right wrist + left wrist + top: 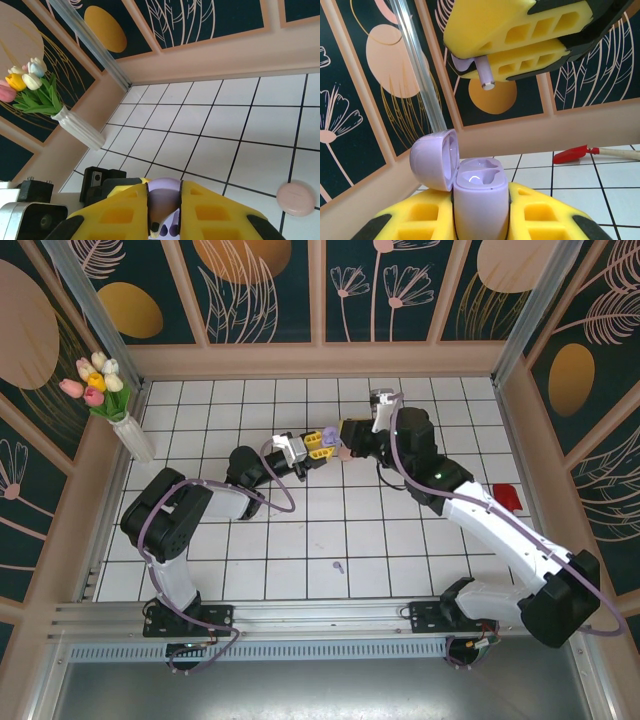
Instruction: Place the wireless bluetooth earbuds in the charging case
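Note:
My left gripper (480, 207) is shut on the lilac charging case (481, 195), which stands upright between its yellow fingers with the lid (434, 159) swung open to the left. Both wells look empty. Directly above it my right gripper (165, 200) is shut on a lilac earbud (484, 75), stem pointing down at the case and a short way above it. In the top view the two grippers meet at mid-table, left (316, 445) and right (345, 437). Another lilac earbud (338, 566) lies loose on the tiles nearer the arm bases.
A round pale pink case (296, 198) lies shut on the tiles. A red-tipped tool (508, 497) lies by the right wall. A white vase of tulips (128, 430) stands at the far left corner. Wooden walls ring the white tiled floor (300, 540).

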Controlling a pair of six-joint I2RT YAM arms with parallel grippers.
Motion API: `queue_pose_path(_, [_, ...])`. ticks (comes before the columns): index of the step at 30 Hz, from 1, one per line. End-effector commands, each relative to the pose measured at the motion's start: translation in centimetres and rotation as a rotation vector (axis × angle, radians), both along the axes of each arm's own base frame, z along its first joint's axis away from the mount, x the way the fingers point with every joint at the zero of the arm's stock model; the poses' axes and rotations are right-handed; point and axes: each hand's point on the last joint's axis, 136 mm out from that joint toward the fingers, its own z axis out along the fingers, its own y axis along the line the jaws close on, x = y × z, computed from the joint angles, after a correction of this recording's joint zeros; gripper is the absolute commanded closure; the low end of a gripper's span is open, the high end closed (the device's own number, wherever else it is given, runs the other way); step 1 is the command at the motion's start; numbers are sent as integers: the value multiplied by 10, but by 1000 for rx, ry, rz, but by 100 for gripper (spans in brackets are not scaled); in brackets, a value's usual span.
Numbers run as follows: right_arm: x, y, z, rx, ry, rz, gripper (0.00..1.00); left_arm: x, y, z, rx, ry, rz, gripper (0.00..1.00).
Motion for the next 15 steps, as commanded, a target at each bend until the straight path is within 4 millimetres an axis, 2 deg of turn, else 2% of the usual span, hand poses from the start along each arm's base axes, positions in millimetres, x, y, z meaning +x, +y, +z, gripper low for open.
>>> queue_pose_path(1, [0,8,1,4,-30,27,82,-6,-2,22,-17,-69,-15,100])
queue_pose_path(15, [5,11,-19,-18,5,23,83,-6,-2,24,-10,-75,-12,100])
